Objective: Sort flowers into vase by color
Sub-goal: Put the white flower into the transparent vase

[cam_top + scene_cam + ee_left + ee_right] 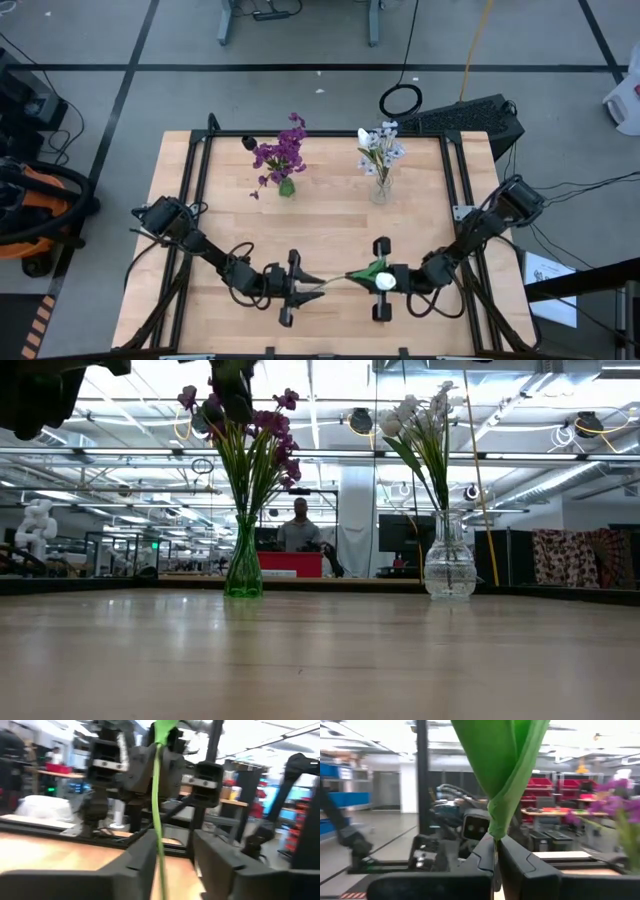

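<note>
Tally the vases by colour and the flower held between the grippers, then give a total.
Green vase with purple flowers: 1
Clear vase with white flowers: 1
Flower stem held between both grippers: 1
Total: 3

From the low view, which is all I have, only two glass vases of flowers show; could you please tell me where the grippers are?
Observer: Both are mid-table near the edge opposite the vases, with the left gripper facing the right gripper.
Operator: Is either one holding anything?
Observer: The right fingers are shut on the green leaves of a long-stemmed artificial flower.
Operator: And the left one?
Observer: Its fingers are open, with the flower's thin green stem running between them.
</note>
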Motion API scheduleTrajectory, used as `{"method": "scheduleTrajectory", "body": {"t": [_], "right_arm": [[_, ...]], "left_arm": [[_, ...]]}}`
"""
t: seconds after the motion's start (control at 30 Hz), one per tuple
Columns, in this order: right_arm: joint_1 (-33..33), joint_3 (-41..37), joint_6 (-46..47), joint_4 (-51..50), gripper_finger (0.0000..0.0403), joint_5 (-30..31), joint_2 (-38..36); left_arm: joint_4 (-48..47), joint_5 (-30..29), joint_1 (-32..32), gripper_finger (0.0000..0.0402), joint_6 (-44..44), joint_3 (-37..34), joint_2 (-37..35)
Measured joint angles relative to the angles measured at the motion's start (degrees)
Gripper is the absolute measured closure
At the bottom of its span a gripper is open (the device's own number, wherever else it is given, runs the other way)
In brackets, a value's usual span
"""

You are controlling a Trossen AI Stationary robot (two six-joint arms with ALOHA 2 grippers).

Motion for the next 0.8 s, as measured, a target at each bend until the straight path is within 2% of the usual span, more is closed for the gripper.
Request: {"method": "scheduleTrajectory", "body": {"t": [0.13,0.27,0.37,0.57,0.63,0.7,0.8], "right_arm": [[0.52,0.00,-1.93,-0.12,0.0400,5.62,-3.06],[1.19,0.00,-3.50,-4.60,0.0401,8.66,-8.78],[2.04,-0.01,-3.56,-10.56,0.0401,12.12,-14.18],[3.82,-0.02,-5.23,-24.94,0.0401,23.76,-25.11],[4.05,-0.02,-5.59,-28.87,0.0401,26.36,-28.49],[4.05,-0.01,-6.39,-32.51,0.0401,28.59,-31.37],[4.02,-0.01,-8.39,-37.07,0.0401,32.98,-35.10]], "left_arm": [[-2.20,-7.52,0.04,0.0197,0.65,-0.02,-0.09],[-8.37,-20.16,0.07,0.0150,1.84,-0.07,-0.37],[-11.67,-25.88,0.07,0.0140,1.55,-0.07,-0.37],[-13.51,-31.69,0.07,0.0140,1.94,-0.07,-0.42],[-13.51,-31.81,0.38,0.0140,1.97,-0.07,-0.42],[-13.48,-29.24,1.09,0.0140,2.50,-0.07,-0.44],[-13.57,-16.93,2.88,0.0140,2.87,-0.07,-0.94]]}}
